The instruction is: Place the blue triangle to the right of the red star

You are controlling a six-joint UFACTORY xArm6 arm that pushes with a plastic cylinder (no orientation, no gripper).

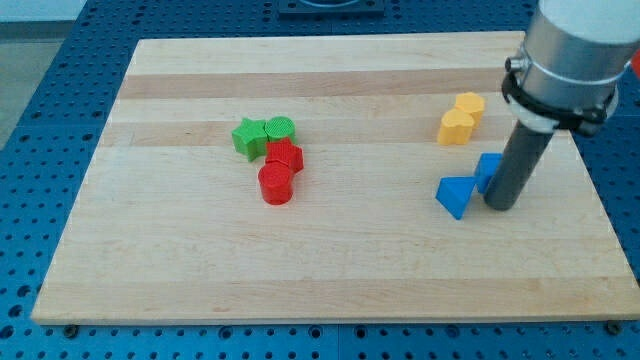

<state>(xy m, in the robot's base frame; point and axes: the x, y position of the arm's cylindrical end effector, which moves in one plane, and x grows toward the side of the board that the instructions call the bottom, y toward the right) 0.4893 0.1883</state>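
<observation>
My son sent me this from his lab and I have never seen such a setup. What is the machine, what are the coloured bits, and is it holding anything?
This is one camera picture looking down at a slant onto a wooden board. The grey and black column at the view's right is a robot arm ending in a plain dark rod. It has no grasping end effector, so it holds nothing; it only pushes. My tip rests on the board just right of the blue triangle, with a second blue block right beside it. Above those lie two yellow blocks. Near the middle sit a green star, a green round block, the red star and a red cylinder, clustered together.
</observation>
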